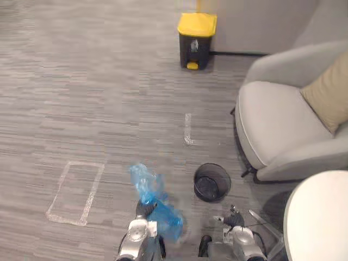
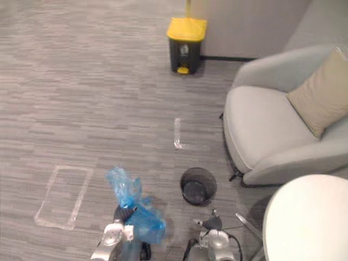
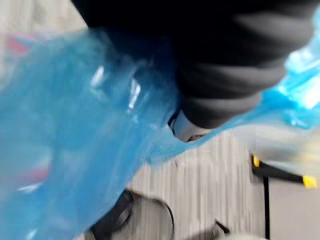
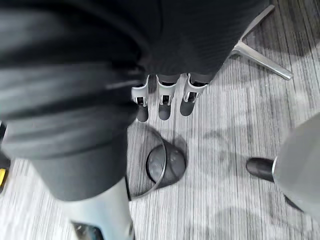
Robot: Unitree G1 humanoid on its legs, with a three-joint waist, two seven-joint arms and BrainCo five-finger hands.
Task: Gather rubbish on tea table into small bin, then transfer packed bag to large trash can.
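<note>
The left hand (image 1: 145,209) is clamped round the neck of the blue bag (image 1: 166,216); the bag's top flares above the hand and its full part hangs beside it. The right hand (image 1: 234,219) (holding nothing) has its fingers (image 4: 165,102) loosely straight. The small bin (image 1: 212,182) stands just ahead of it. The large trash can (image 1: 197,39) stands far beyond both hands.

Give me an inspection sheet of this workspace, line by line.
Surface: grey carpet floor, tape marks on it.
Job's things: blue bag held in left hand; small bin upright on floor; yellow-lidded trash can by far wall, lid down.
Clutter: nothing seen.
Hands: left hand curled round blue bag; right hand open, holding nothing, near small bin.
Cables: nothing seen.
Surroundings: grey armchair with tan cushion; white table.
</note>
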